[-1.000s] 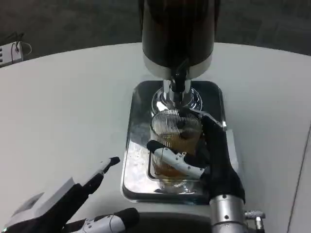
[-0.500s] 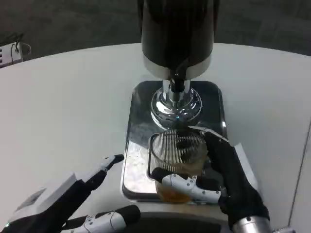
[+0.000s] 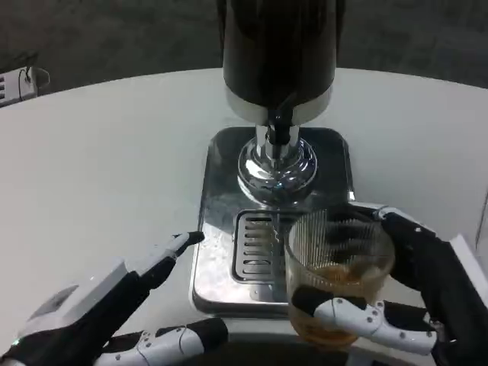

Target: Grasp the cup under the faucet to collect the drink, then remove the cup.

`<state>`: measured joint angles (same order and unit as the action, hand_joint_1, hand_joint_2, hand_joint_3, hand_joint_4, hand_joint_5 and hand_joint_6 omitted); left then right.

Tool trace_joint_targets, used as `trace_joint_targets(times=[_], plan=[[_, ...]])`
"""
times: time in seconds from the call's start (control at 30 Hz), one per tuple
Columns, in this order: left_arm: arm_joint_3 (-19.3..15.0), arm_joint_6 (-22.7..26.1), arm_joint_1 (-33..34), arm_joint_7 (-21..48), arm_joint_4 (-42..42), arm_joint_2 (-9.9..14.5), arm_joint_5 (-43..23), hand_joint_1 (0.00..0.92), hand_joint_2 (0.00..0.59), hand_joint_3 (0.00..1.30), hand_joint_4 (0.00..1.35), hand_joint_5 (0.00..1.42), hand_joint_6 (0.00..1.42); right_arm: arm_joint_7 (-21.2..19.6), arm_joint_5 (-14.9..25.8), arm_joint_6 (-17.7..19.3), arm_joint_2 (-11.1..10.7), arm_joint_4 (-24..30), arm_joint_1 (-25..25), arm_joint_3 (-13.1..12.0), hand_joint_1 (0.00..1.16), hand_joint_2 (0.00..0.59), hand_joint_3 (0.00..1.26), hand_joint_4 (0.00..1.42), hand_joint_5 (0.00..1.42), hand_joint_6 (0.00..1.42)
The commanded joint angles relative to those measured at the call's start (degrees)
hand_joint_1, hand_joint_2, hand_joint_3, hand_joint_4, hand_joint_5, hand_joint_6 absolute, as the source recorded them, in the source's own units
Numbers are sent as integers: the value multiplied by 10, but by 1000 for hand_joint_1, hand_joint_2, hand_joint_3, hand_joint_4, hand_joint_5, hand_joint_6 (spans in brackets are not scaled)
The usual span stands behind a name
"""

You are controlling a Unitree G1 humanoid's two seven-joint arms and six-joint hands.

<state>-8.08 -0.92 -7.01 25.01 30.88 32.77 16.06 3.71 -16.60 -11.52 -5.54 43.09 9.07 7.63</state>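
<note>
White counter (image 3: 99,152); dark dispenser (image 3: 278,53) with chrome faucet (image 3: 276,156) on steel drip tray (image 3: 221,229); left hand (image 3: 114,305), fingers spread, holding nothing; right hand (image 3: 412,297) gripping ribbed cup (image 3: 339,274) of amber drink at tray's near right corner.

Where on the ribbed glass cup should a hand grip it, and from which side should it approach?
Grip the cup around its ribbed side wall, about mid-height, coming from the right, as the right hand does now. It stands upright with drink in the bottom and an open top, so a sideways wrap with the fingers keeps it level.
</note>
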Motion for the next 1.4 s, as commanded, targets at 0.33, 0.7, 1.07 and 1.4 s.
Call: trace_joint_targets(times=[0.33,0.7,1.07,1.4], plan=[[42,-50,-24,4,60,8,50,0,58,0,0,0,0,65,40,2,-60,89,11,-72,1011,202,1073,1308,1383,754],[32,-43,-55,5,101,8,88,0,58,0,0,0,0,91,59,13,-86,111,0,-93,1010,201,1068,1308,1383,744],[22,-31,-60,6,112,3,117,0,62,0,0,0,0,95,56,21,-88,124,15,-90,1001,199,1068,1308,1383,747],[20,-28,-70,6,116,0,115,0,62,0,0,0,0,96,56,23,-89,131,26,-96,998,199,1068,1308,1370,750]])
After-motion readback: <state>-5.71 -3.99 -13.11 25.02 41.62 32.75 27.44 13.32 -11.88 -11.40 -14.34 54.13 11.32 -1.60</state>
